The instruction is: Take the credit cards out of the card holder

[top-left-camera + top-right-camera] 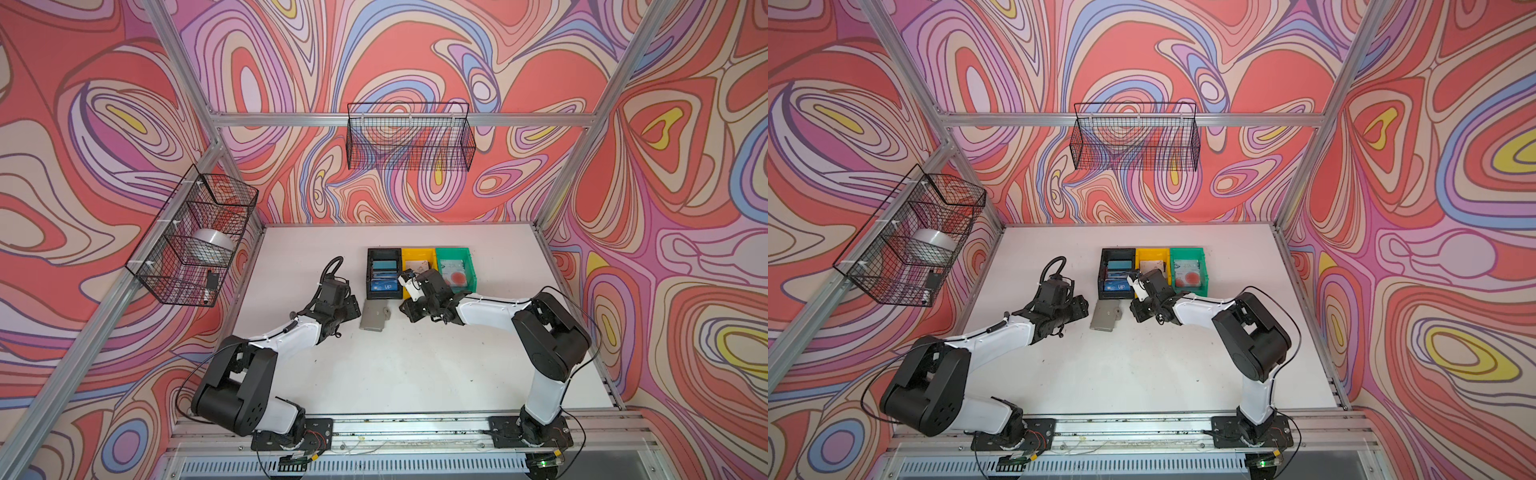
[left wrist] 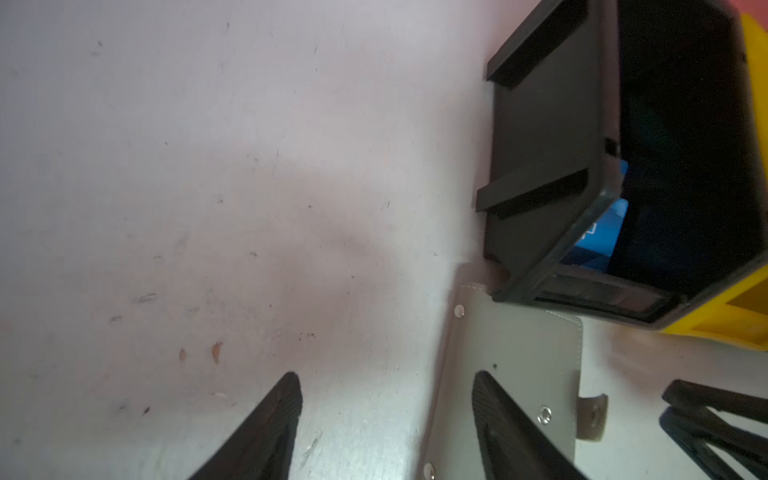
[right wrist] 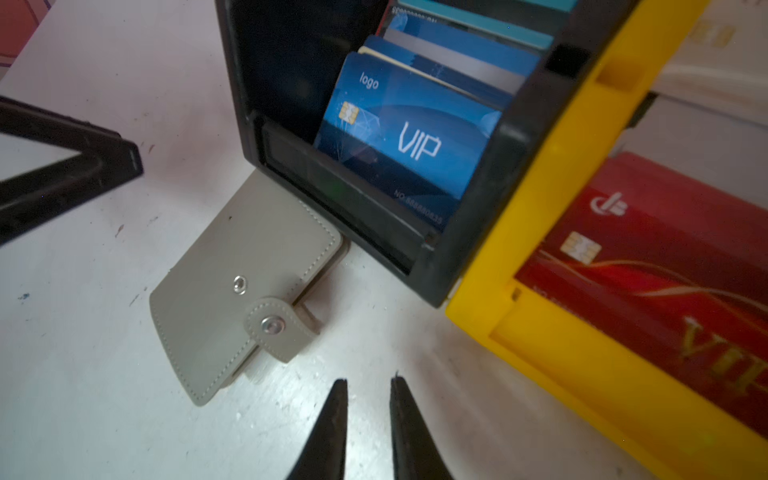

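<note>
- One card holder (image 3: 241, 286), grey and closed, lies flat on the white table (image 1: 395, 374), its far corner at the front of the black bin (image 3: 478, 232).
- Left gripper (image 2: 386, 382): fingers spread, one above the holder's cover, the other above bare table; contact cannot be told.
- Right gripper (image 3: 368, 380): fingers nearly together, narrow empty gap; holder near, apart.
- Blue card (image 3: 407, 137) stands in the black bin; red card (image 3: 648, 266) in the yellow bin (image 3: 544, 174).

Just beyond the right claw (image 3: 368, 384), the card holder (image 3: 232, 257) looks matt grey stitched leatherette with shiny metal snaps (image 3: 272, 325); the blue card (image 3: 415, 137) glossy plastic; the bench (image 3: 83, 395) scuffed, faintly sheened white.
</note>
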